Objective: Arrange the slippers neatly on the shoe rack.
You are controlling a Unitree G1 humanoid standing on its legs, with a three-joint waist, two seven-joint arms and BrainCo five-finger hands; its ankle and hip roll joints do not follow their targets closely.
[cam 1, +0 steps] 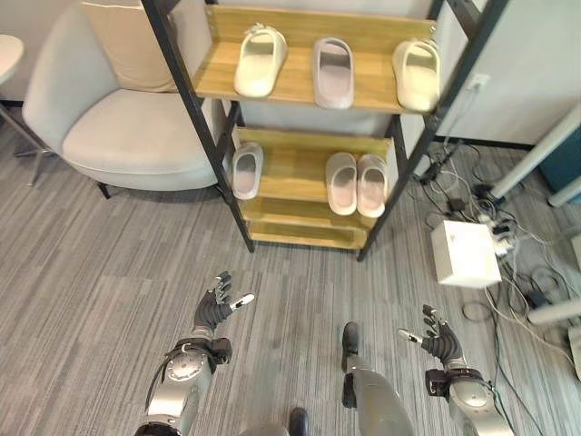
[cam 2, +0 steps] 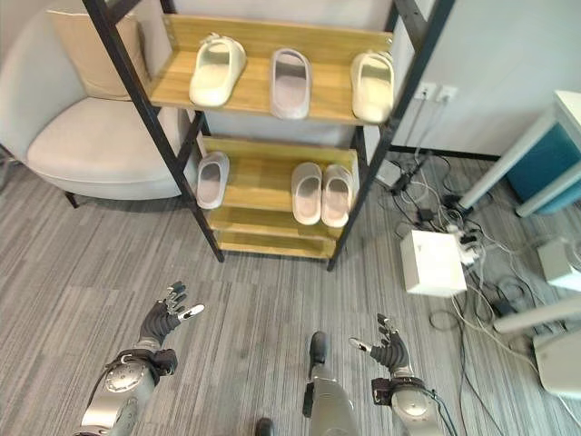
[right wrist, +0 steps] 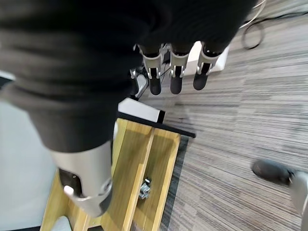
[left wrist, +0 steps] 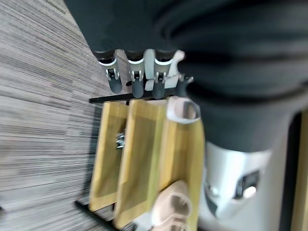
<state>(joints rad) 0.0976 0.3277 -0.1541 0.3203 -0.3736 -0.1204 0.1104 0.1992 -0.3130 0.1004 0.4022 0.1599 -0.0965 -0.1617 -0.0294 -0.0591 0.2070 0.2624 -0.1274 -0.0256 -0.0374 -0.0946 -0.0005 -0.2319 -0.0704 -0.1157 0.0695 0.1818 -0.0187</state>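
Shoe rack (cam 1: 300, 173) — pale wooden shelves, matt black metal frame (slippers (cam 1: 356, 184) smooth rubbery).

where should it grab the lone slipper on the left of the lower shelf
Probably the heel end of the pale grey slipper, which points toward the open front of the wooden shelf. Come in from the front with the left robot hand, fingers over the sole's edges; the strap sits further back.

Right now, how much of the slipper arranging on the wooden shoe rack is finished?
Six pale slippers lie on the black-framed wooden shoe rack. The lower pair sits together; the lone lower slipper and the top three sit apart, unpaired. Left hand and right hand hover open, holding nothing.
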